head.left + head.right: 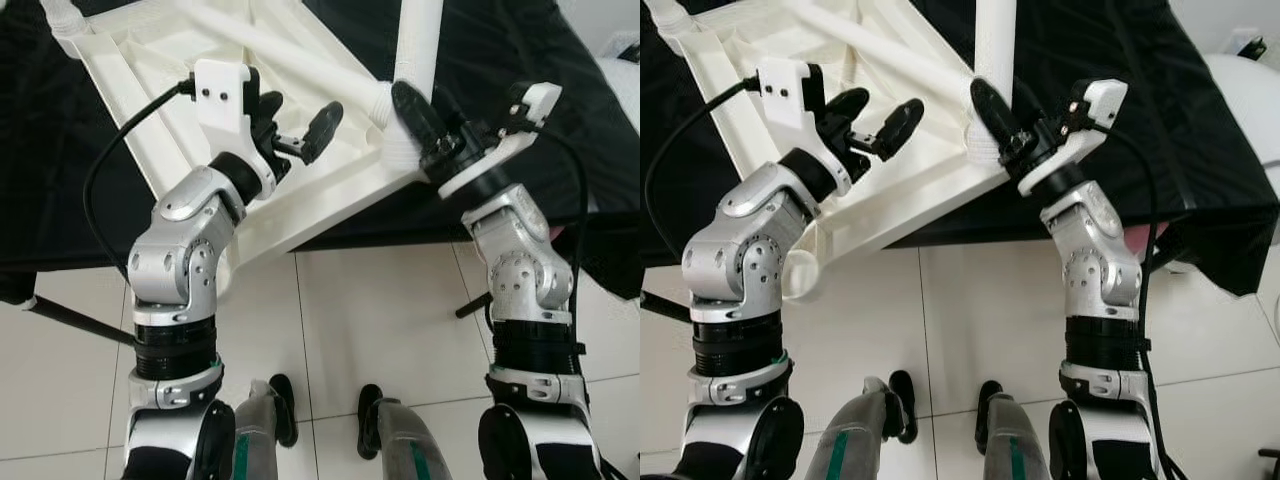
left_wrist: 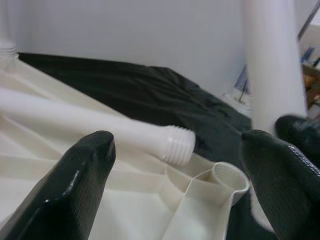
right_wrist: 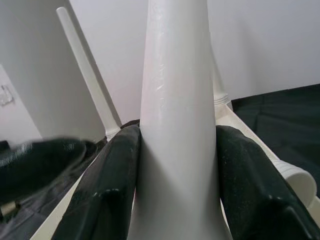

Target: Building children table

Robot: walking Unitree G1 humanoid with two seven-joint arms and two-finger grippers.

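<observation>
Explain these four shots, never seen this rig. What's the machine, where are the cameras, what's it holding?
It is a humanoid robot with two silver arms. The two wide pictures come from its head, looking down; the two close ones from its wrists. An upside-down white plastic table top lies on a black cloth. The right gripper is shut on an upright table leg at a corner socket. The left gripper hovers open over the table top, near a loose leg lying on it and an empty socket.
</observation>
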